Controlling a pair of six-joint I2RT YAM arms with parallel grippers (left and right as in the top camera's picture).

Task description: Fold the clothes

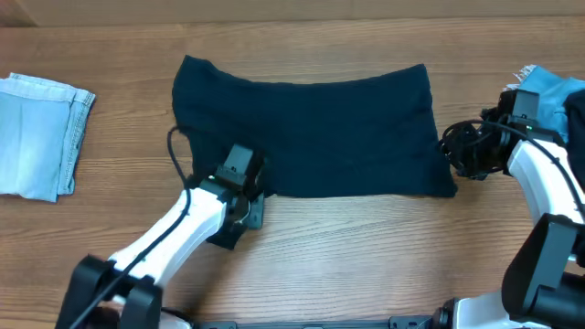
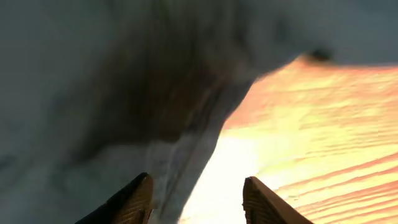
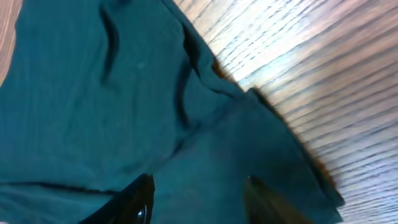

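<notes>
Tabletop (image 1: 366, 247): one navy garment (image 1: 311, 128), one denim piece, one blue cloth

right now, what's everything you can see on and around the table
table: one, brown wood, under everything
navy garment: one, dark navy, spread flat at the centre
denim piece: one, pale blue, folded, far left
blue cloth: one, brighter blue, far right edge, behind the right arm
left gripper: one, black fingers, open, at the garment's near left edge
right gripper: one, black fingers, open, over the garment's right end
</notes>
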